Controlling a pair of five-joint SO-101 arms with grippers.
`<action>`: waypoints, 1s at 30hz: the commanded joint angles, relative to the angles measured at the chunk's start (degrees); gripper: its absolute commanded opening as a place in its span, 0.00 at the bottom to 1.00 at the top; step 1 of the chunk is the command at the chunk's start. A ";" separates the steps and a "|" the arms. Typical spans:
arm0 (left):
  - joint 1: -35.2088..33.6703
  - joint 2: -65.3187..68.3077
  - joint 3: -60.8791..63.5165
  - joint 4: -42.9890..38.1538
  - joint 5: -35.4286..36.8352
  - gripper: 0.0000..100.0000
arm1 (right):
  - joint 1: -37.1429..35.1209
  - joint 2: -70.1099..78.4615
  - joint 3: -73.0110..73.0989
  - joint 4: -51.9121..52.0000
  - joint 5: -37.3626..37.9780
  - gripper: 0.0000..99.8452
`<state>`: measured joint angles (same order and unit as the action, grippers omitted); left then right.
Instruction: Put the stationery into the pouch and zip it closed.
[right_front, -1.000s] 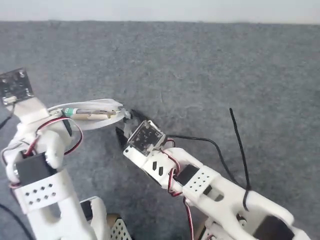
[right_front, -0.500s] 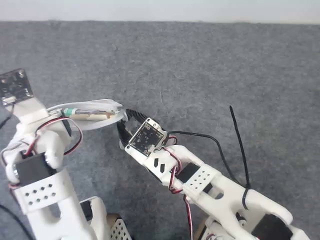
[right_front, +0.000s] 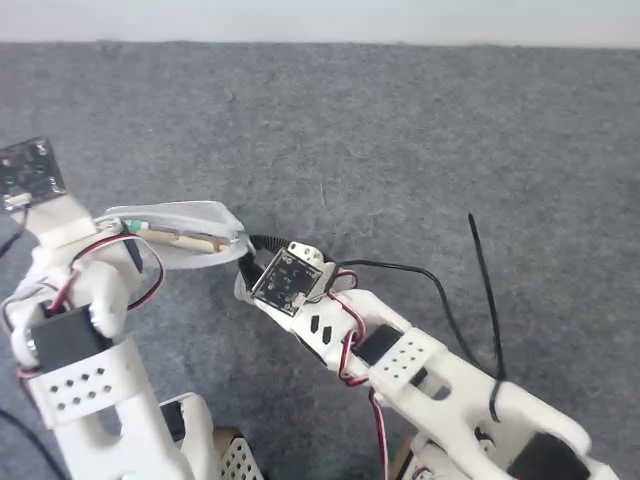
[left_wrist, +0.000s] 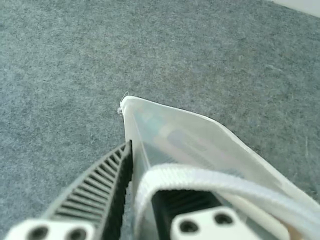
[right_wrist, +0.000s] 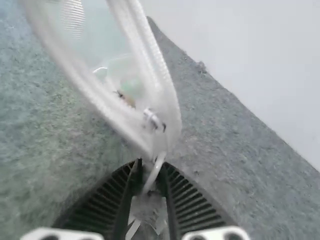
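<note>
The translucent pouch (right_front: 190, 222) hangs above the grey carpet between the two arms, with a pen and other stationery (right_front: 180, 236) visible inside. My left gripper (left_wrist: 142, 167) is shut on one end of the pouch (left_wrist: 200, 145), its ridged fingers (left_wrist: 100, 185) on either side of the rim. My right gripper (right_front: 248, 258) is at the other end. In the right wrist view this gripper (right_wrist: 149, 176) is shut on a thin white zip tab (right_wrist: 156, 162) just below the small metal slider (right_wrist: 152, 120) of the pouch (right_wrist: 125, 75).
Grey carpet (right_front: 420, 140) covers the whole table up to a pale wall at the back. A black cable (right_front: 485, 300) stands up beside the right arm. Both arm bases crowd the front edge.
The right gripper has drawn slightly back towards the front with the tab, and the pouch's end near it has dropped and stretched. The left arm has stayed still.
</note>
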<state>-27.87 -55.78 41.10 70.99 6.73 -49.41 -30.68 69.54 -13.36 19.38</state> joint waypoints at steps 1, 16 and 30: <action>-0.26 -2.64 -0.92 -1.93 -0.18 0.01 | -0.04 -9.54 -1.58 9.63 0.88 0.01; 0.00 -2.73 -1.71 -1.05 2.46 0.21 | -10.77 -30.20 -1.49 36.97 5.36 0.01; 10.90 -2.73 -4.44 0.18 -2.46 0.28 | -19.82 -37.41 -1.49 46.11 5.36 0.01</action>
<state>-20.84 -56.48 40.66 70.99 6.73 -67.43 -64.88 69.63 31.47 23.69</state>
